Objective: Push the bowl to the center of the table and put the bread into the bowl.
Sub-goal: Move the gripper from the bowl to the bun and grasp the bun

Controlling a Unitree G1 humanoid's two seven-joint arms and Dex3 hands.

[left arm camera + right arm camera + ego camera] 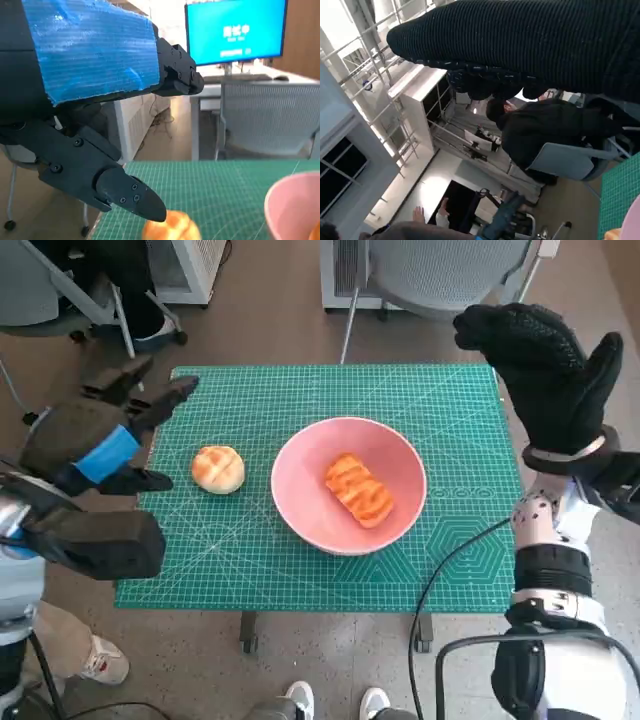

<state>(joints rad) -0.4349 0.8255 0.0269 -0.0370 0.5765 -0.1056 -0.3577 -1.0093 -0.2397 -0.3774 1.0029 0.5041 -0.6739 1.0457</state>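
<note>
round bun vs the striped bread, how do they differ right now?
The round bun lies on the green cutting mat, left of the pink bowl; the striped bread lies inside the bowl. The bun is round, pale gold with a crossed top; the bread is elongated, orange with light stripes. Neither is touched by a robot hand.

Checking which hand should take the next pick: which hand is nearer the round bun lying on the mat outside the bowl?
Left. The left hand hovers just beside the round bun, fingers apart. The right hand is raised to the right of the pink bowl.
</note>
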